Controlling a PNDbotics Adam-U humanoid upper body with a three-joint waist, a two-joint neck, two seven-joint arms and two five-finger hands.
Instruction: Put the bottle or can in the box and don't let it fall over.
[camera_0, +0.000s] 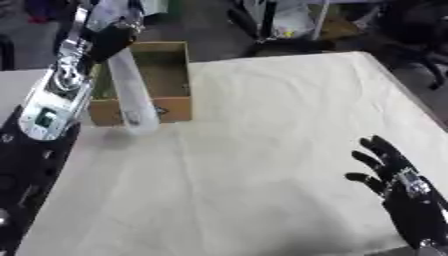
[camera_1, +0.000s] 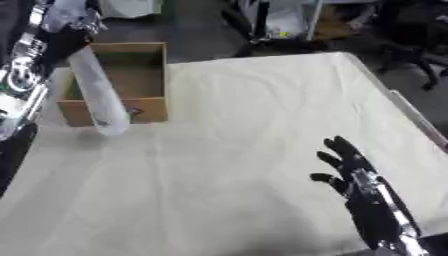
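Note:
A long clear plastic bottle (camera_0: 133, 95) hangs tilted in the air, its base low in front of the box's near wall. My left hand (camera_0: 107, 36) is shut on the bottle, up over the box's left side. The open cardboard box (camera_0: 171, 107) stands at the table's far left, its inside showing brown. My right hand (camera_0: 392, 170) hovers open at the lower right, fingers pointing up, far from the bottle and the box.
A cream cloth (camera_0: 280, 150) covers the table. The table's right edge (camera_0: 411, 100) runs diagonally, with dark chairs and clutter on the floor beyond the far edge. My left forearm (camera_0: 48, 110) crosses the table's left side.

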